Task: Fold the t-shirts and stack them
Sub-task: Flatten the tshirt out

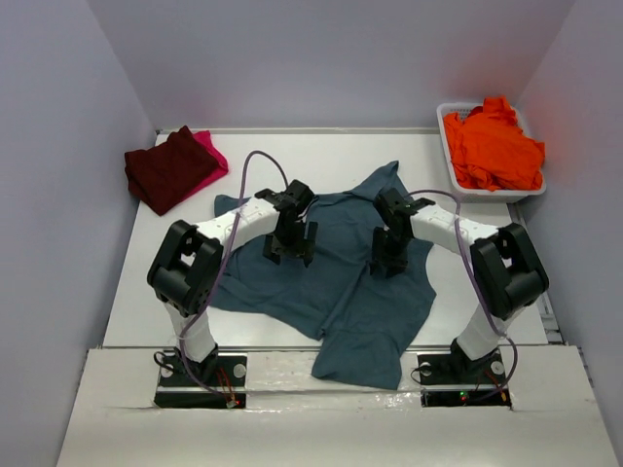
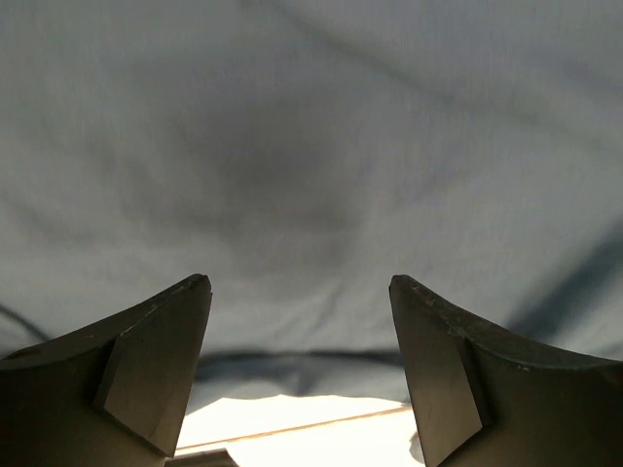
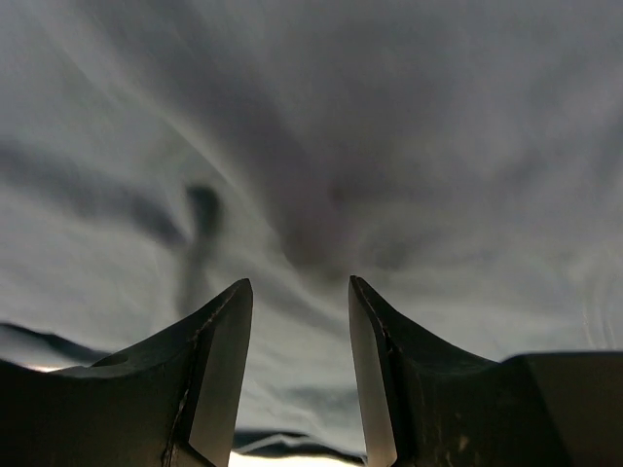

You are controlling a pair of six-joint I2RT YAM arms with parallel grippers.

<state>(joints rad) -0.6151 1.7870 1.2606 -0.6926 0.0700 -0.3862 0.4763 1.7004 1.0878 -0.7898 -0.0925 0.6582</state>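
Now the left pincer [image 2: 300, 284] is spread wide, the right pincer [image 3: 300, 282] spread narrower (nothing pinched); the rumpled slate-blue cloth t-shirt [image 1: 341, 292] lies right beneath both. Closing mid-panel risks bunching fabric, spoiling the fold.

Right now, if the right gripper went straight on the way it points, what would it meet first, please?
The slate-blue t-shirt: its cloth fills the wrist view beyond the right gripper, whose jaws stand apart with nothing between them. How near the cloth is I cannot judge.
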